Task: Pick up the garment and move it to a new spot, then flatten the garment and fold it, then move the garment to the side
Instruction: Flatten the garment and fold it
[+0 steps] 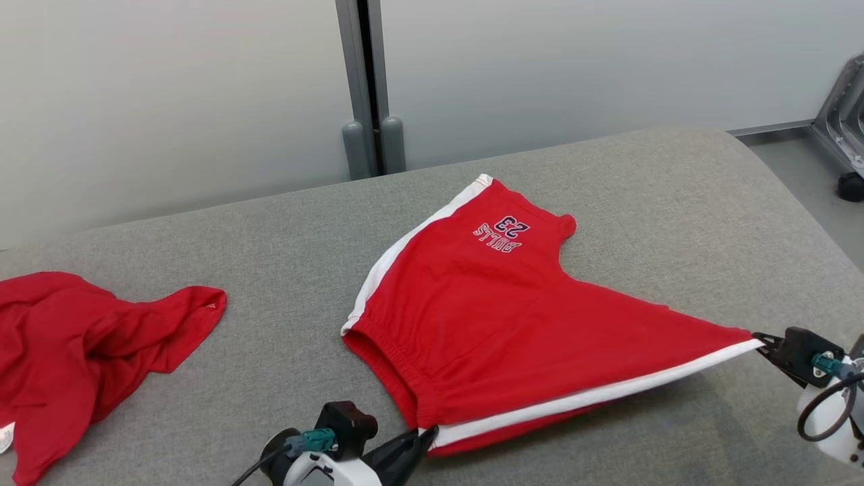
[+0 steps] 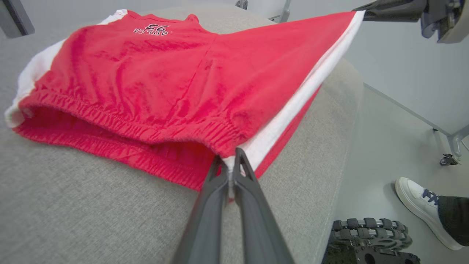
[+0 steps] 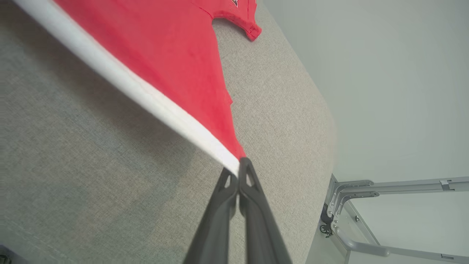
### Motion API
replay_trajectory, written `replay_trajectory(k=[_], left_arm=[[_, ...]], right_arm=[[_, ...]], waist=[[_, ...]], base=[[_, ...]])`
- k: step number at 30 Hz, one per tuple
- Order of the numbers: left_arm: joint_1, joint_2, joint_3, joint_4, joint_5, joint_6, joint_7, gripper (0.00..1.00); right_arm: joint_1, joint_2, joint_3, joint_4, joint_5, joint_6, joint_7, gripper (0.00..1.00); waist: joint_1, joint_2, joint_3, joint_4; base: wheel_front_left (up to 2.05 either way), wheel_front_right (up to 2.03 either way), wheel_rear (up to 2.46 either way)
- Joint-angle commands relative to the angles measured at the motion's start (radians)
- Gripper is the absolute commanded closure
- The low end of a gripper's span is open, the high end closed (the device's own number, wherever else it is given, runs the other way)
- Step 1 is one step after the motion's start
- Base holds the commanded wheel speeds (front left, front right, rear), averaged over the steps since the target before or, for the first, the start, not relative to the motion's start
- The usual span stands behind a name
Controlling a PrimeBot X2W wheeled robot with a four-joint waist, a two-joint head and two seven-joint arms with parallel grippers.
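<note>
Because both hands pinch the same white side stripe [image 1: 607, 393] of the red Bulls shorts [image 1: 513, 317], the left hand [image 1: 426, 437] pressed shut on its waistband end and the right hand [image 1: 761, 341] on its leg-hem end, that edge hangs taut between the 2, raised off the grey tabletop [image 1: 270, 223]. The rest of the cloth lies flat beyond it, so the fold likely carries this edge away toward the far stripe [image 1: 405, 246].

The left claw [image 1: 426, 435] and right claw [image 1: 761, 339] have long dark tapered fingers [image 2: 205, 220], white wrist housings [image 1: 324, 474], teal connectors [image 1: 316, 440] and looping black cables [image 1: 800, 420].
</note>
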Motion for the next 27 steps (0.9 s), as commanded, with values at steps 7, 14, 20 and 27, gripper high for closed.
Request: replay_trajectory(k=[7,14,20,27], left_arm=[[-0.046,0.015,0.049,-0.1,-0.001,0.047,-0.024,1.0],[-0.122,-0.009,0.089,-0.145,-0.013,0.059,-0.02,1.0],[-0.223,-0.055,0.114,-0.126,0.0,0.068,-0.015,1.0],[-0.314,-0.128,0.108,-0.052,0.008,0.04,-0.018,1.0]], right_arm=[[-0.076,-0.123,0.001,-0.169,-0.014,-0.002,0.077,1.0],[-0.156,-0.169,0.002,-0.227,-0.051,-0.002,0.105,1.0],[-0.225,-0.208,0.002,-0.264,-0.086,-0.002,0.127,1.0],[-0.325,-0.249,0.002,-0.281,-0.113,-0.002,0.176,1.0]], waist=[[0.0,-0.0001,0.018,0.068],[0.0,-0.0001,0.087,0.14],[0.0,-0.0001,0.178,0.219],[0.0,-0.0001,0.271,0.301]], base=[[0.0,0.0,0.0],[0.0,0.0,0.0],[0.0,0.0,0.0],[0.0,0.0,0.0]])
